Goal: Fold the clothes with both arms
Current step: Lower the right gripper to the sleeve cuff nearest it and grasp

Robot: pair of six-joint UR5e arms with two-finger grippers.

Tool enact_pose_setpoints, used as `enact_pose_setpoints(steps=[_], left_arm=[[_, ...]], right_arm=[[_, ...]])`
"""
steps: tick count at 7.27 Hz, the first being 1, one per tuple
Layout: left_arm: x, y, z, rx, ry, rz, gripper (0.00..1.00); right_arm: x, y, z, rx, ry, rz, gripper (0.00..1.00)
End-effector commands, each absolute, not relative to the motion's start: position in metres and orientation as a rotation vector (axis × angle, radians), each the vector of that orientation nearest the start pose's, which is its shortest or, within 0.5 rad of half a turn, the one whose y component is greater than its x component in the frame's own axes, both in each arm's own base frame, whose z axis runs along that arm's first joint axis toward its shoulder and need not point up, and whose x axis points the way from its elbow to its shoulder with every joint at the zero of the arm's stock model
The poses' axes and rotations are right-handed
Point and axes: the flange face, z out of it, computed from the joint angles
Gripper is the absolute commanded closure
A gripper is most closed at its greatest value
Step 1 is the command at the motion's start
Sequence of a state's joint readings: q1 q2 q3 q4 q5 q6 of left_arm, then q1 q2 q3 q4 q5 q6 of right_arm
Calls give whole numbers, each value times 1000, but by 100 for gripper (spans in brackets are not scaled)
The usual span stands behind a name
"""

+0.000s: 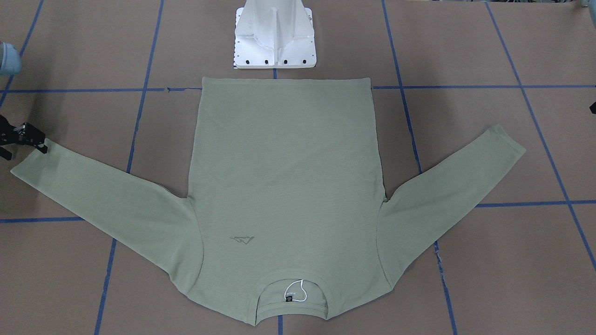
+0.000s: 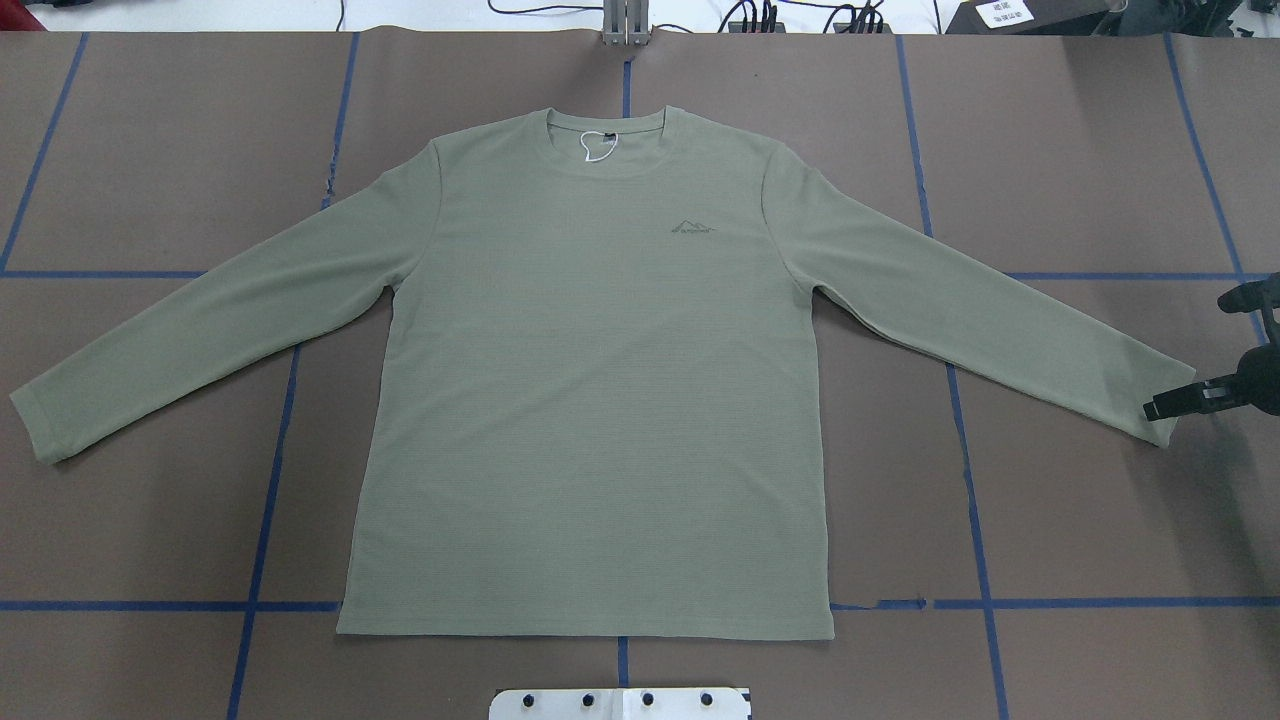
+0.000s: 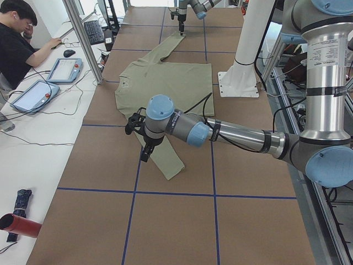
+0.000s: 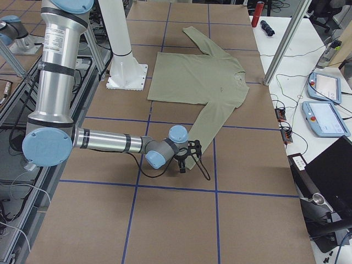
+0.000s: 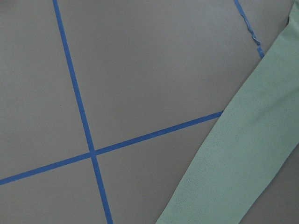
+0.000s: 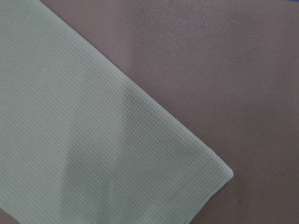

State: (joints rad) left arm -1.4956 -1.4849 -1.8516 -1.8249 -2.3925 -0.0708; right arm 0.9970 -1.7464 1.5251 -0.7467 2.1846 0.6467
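Nearest to us, in the right wrist view, is the cuff [image 6: 187, 163] of the sleeve on the robot's right. It lies flat on the brown table [image 2: 1080, 500] with its corner pointing toward 4 o'clock. We find the right gripper [image 2: 1168, 404] at the 3 o'clock edge of the overhead view, its black tip right at that cuff. Whether it touches the cloth we cannot tell, but its jaws stand wide open.

The shirt [image 2: 600, 400] is spread front-up across the middle of the table. In the overhead view its collar [image 2: 610, 172] sits at 12 o'clock and its straight hem at 6 o'clock. The sleeves slant out toward 8 and 4 o'clock. A small black label [image 2: 607, 140] with a white loop shows inside the neck, and a faint logo [image 2: 691, 227] lies just below the collar toward 1 o'clock. The white pedestal [image 2: 620, 703] stands just beyond the hem at 6 o'clock, apart from the cloth.

From the left end of the table we see the left arm [image 3: 237, 135] reaching out low, with the left gripper [image 3: 142, 144] hanging above the table near the other sleeve [image 5: 243, 154]. Its jaws stand wide open. The right arm [image 4: 110, 142] stretches out likewise at the far end.

Blue tape [image 2: 975, 560] divides the table into squares. A person [image 3: 16, 44] sits at the side bench beside two tablets [image 3: 65, 70].
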Motion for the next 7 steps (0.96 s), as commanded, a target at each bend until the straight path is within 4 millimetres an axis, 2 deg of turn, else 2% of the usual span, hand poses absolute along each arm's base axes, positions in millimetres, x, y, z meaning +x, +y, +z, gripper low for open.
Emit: enact_pose_setpoints(steps=[1,2,4,6,7], left_arm=[[-25,-471,529,361,837,188,0],[-25,-471,529,361,835,187,0],[-25,-471,528,365,835,190,0],[-25,-471,529,361,835,187,0],[-24,-471,529,362,836,189,0]], right_arm=[[-173,-408,678,136,-818,-111,15],[-173,-408,678,135,-820,-112,38],[-173,-408,678,136,-819,-112,56],[-171,-407,677,138,-819,-110,82],[-170,-409,673,145,-824,-108,99]])
